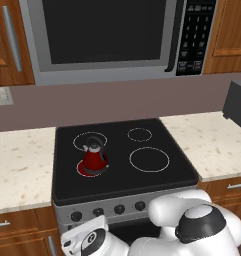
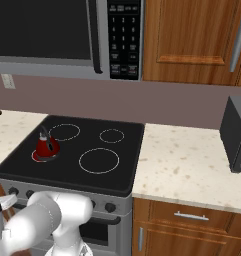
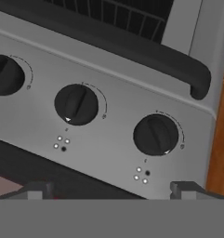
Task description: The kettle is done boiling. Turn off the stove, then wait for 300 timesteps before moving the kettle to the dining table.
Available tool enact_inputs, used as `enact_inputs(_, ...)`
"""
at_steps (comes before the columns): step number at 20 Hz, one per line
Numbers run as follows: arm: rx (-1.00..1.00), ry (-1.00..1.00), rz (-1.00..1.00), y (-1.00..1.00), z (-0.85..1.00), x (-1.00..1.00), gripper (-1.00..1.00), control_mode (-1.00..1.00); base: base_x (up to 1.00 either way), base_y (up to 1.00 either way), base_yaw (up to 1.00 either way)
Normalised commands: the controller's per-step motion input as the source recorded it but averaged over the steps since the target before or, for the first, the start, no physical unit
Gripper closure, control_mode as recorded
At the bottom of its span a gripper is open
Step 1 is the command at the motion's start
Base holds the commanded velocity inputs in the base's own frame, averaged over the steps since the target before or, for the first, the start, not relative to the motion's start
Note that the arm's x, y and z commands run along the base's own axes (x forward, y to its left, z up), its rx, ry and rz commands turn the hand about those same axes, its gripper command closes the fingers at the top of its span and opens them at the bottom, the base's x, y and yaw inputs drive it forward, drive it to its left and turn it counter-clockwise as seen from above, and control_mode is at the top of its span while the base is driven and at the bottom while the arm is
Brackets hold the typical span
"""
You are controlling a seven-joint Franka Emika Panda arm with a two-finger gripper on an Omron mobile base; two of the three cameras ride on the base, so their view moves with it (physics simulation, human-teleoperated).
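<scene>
Gripper (image 3: 111,190): nearest to the hand camera; its two dark fingertips (image 3: 36,189) rise at the bottom of the hand view, far apart from each other, and nothing is between them. The jaws are wide open and face the steel front of the stove.
Knobs: three dark round knobs show in the hand view. The middle knob (image 3: 76,104) and the end knob (image 3: 155,135) are closest to the gripper; it touches neither of them. The third knob (image 3: 4,74) is cut by the edge of the picture.
Oven handle (image 3: 132,44): a dark bar that runs along the stove front, on the far side of the knobs from the fingertips.
Stove (image 1: 123,150): black glass top with white ring outlines, set between two pale speckled counters (image 2: 192,160).
Kettle (image 1: 94,158): small, red, upright on the front left burner of the stove, with a red glow around its base.
Microwave (image 1: 112,35): mounted on the wall above the stove, with a black door and a keypad on its right side.
Toaster (image 2: 236,132): a dark box on the right counter, well apart from the kettle.
Cabinets (image 2: 192,40): brown wood, beside the microwave and under the counters.
</scene>
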Motion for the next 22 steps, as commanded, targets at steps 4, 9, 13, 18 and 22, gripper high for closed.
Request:
enact_inputs(4,0.00,0.03,0.00,0.14,-0.07,0.05,-1.00,-1.00,0.00,0.00,0.00)
enact_inputs(9,0.00,0.03,0.00,0.14,-0.07,0.03,-1.00,-1.00,0.00,0.00,0.00)
enact_inputs(13,0.00,0.00,0.00,0.02,-0.03,0.02,-1.00,-1.00,0.00,0.00,0.00)
enact_inputs(18,0.00,0.00,0.00,0.00,-0.01,0.00,-1.00,-1.00,0.00,0.00,0.00)
enact_inputs(22,0.00,0.00,0.00,0.00,0.00,0.03,-1.00,-1.00,0.00,0.00,0.00)
